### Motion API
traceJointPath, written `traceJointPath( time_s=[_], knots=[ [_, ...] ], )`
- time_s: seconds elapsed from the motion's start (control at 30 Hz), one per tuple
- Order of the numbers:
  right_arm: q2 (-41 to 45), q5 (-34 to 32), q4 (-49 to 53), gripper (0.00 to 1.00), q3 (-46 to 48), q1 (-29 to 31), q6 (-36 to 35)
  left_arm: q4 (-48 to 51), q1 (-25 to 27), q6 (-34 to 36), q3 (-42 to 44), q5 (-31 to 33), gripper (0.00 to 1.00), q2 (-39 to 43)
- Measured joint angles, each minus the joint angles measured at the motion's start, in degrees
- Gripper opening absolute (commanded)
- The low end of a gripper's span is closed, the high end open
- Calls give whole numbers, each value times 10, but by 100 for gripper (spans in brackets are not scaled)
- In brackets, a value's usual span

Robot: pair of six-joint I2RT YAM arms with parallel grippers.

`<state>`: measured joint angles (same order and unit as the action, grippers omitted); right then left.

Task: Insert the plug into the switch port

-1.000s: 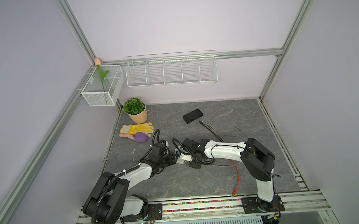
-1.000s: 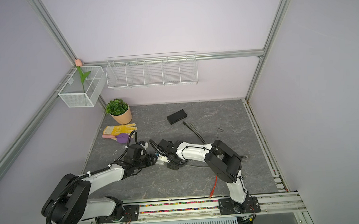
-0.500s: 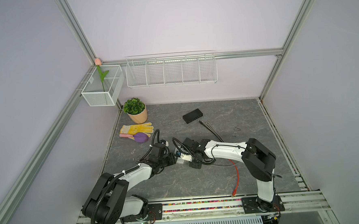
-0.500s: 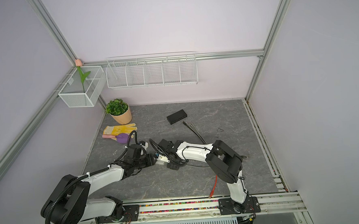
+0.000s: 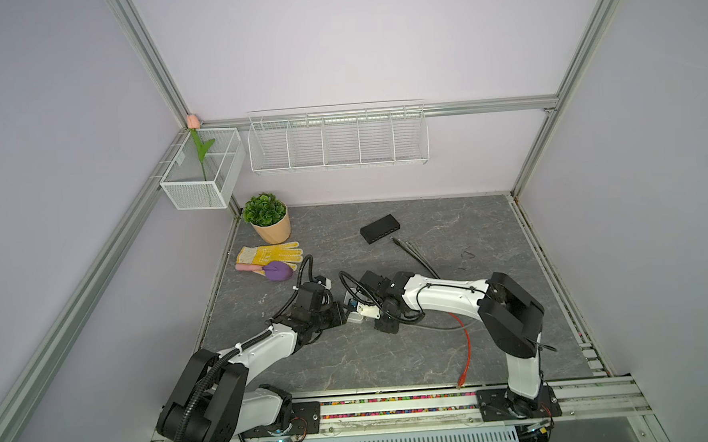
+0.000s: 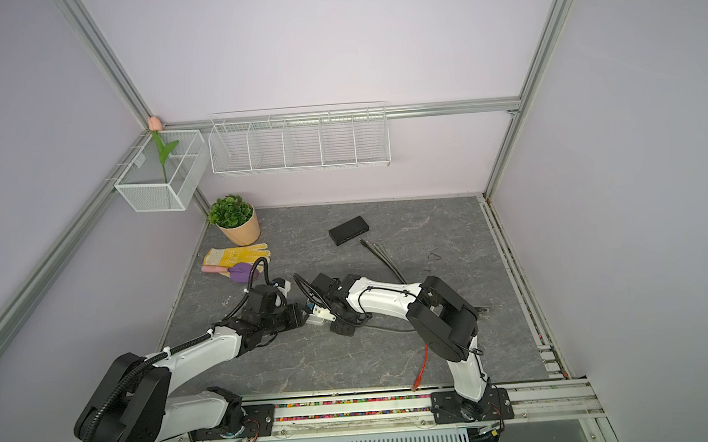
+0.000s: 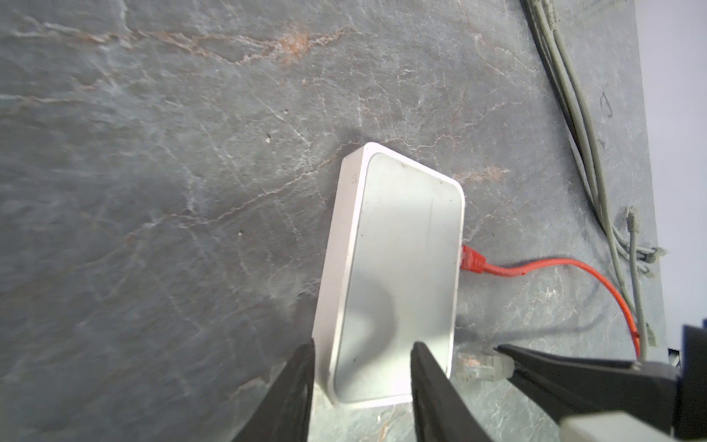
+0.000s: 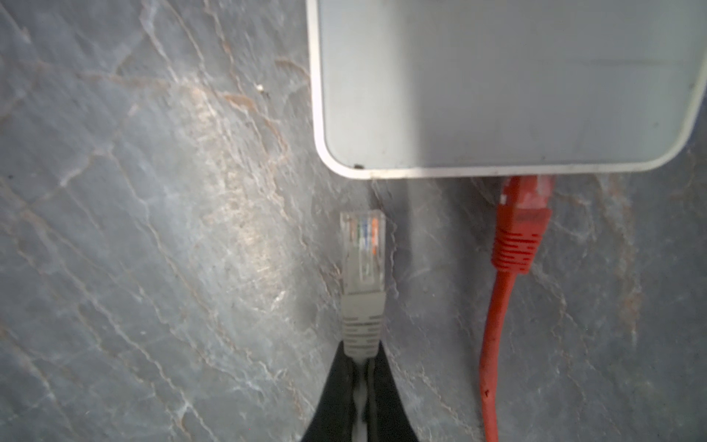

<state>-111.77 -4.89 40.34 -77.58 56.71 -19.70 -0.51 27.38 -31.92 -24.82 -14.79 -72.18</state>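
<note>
Two plugs matter here. A red plug already sits in the port face of the white switch, at the upper right of the right wrist view. The grey plug hangs at frame centre, its clear tip pointing at that same face but just short of it, left of the red one. The right gripper is pinched shut on the cable directly behind the grey boot, presumably so the connector itself stays free to enter a port. At the bottom of the left wrist view the left gripper stands partly open, one finger beside the switch's side wall and the other over its top face. I judge it is there to stop the light box sliding on the table under the push, though I cannot tell whether it presses. The ports themselves are hidden.
</note>
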Motion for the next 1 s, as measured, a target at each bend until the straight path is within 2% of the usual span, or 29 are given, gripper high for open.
traceJointPath(
  time_s=[0.13, 0.27, 0.43, 0.53, 0.7, 1.0],
  knots=[
    [7, 5, 4, 6, 1, -7, 0, 33, 0, 5, 0, 2, 51, 62],
    [57, 31, 5, 6, 12, -30, 0, 65, 0, 7, 0, 5, 52, 156],
    [164, 89, 2, 7, 31, -59, 0, 42, 0, 3, 11, -39, 54, 292],
    [210, 125, 0, 7, 36, -62, 0, 35, 0, -2, 14, -69, 54, 342],
    [241, 177, -2, 6, 42, -62, 0, 11, 17, -9, 14, -113, 55, 355],
    [253, 228, -1, 7, 44, -62, 0, -44, 66, -23, 14, -137, 55, 318]
  ],
)
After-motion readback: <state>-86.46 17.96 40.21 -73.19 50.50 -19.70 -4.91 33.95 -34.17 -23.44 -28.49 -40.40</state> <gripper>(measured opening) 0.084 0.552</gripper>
